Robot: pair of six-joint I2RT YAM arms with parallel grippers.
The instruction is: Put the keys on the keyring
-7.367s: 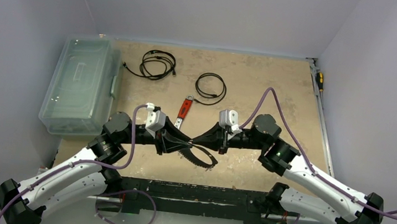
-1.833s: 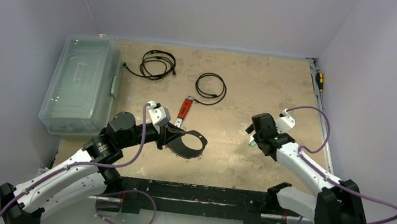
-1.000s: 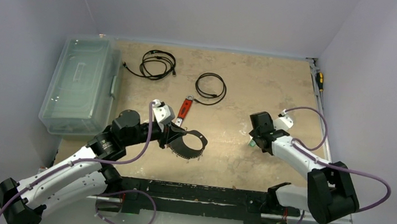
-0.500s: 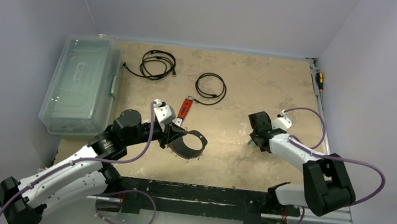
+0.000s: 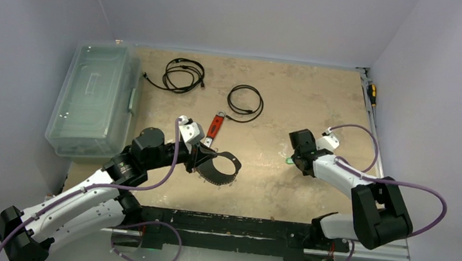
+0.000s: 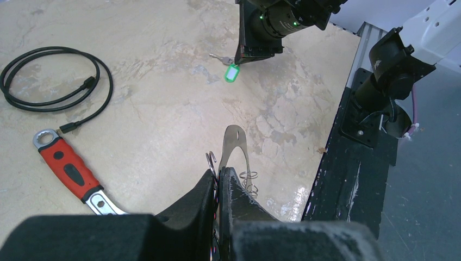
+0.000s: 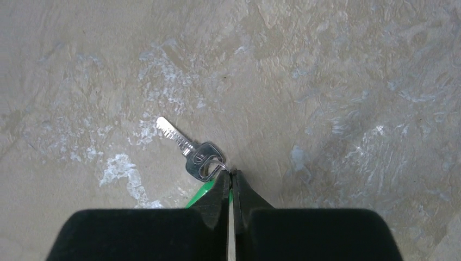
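My left gripper (image 5: 202, 160) is shut on the keyring (image 5: 219, 168), a large thin loop held above the table's front middle. In the left wrist view the loop (image 6: 235, 144) sticks out past my shut fingertips, with small wire rings beside it. My right gripper (image 5: 295, 158) is down at the table, right of middle. It is shut on the small split ring of a silver key (image 7: 191, 153) with a bright green tag (image 7: 205, 191). The key and tag also show in the left wrist view (image 6: 231, 73). No red-headed key is in view.
A red-handled wrench (image 5: 214, 129) lies just behind the keyring. Two black coiled cables (image 5: 245, 103) (image 5: 184, 74) lie further back. A clear plastic box (image 5: 92, 100) stands at the left. A screwdriver (image 5: 371, 93) lies by the right wall. The black front rail (image 6: 353, 152) borders the table.
My right gripper left the keyring, swung to the right side and came down onto the green-tagged key. In the last second it shifted slightly back-left. My left gripper holds the keyring still.
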